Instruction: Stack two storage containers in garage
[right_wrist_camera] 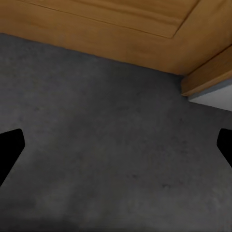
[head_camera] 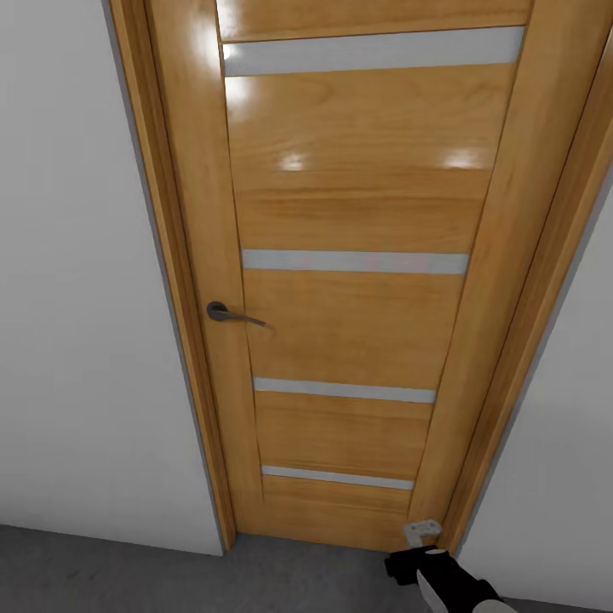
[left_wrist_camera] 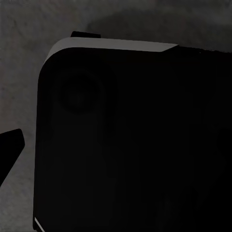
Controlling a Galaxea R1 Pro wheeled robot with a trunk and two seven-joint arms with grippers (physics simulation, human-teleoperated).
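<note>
A closed wooden door [head_camera: 349, 281] fills the centre of the head view, its handle [head_camera: 228, 314] at left-centre — white walls [head_camera: 77, 298] close both sides. Dark grey floor [right_wrist_camera: 111, 159] lies bare before the right gripper [right_wrist_camera: 116, 145] — its fingers spread wide.

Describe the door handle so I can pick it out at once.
Straight ahead stands a closed wooden door with four pale horizontal strips, set between white walls. The handle is a small dark metal lever on the door's left stile, about mid-height, between the second and third strips, and the door's one dark fitting.
</note>
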